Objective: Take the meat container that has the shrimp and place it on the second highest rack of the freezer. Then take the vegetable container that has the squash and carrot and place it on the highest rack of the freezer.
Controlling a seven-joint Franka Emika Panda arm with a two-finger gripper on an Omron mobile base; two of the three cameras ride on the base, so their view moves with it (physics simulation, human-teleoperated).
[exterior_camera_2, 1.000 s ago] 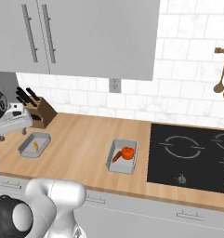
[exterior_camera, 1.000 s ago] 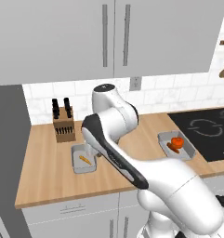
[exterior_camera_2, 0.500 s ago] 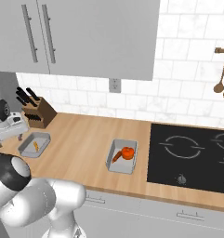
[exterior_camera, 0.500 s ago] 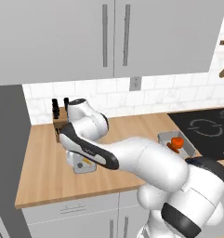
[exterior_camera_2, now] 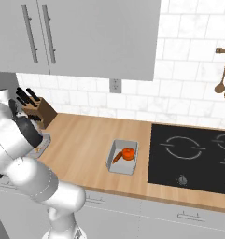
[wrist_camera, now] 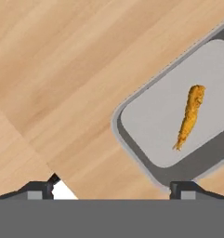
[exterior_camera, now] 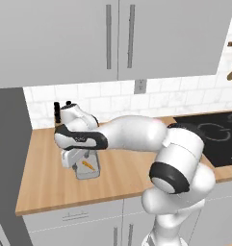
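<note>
Shrimp (wrist_camera: pixel 190 116) tray (wrist_camera: pixel 146 139) runs off frame under wide-open tool (wrist_camera: pixel 113 188).

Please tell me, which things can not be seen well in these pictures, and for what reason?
- Shrimp container: left base view, the arm covers its far part.
- Shrimp container, hand view: right edge cuts it off.
- Squash and carrot: left base view, the arm hides them.
- Knife block: the arm hides its lower left.

No readable text or labels.
</note>
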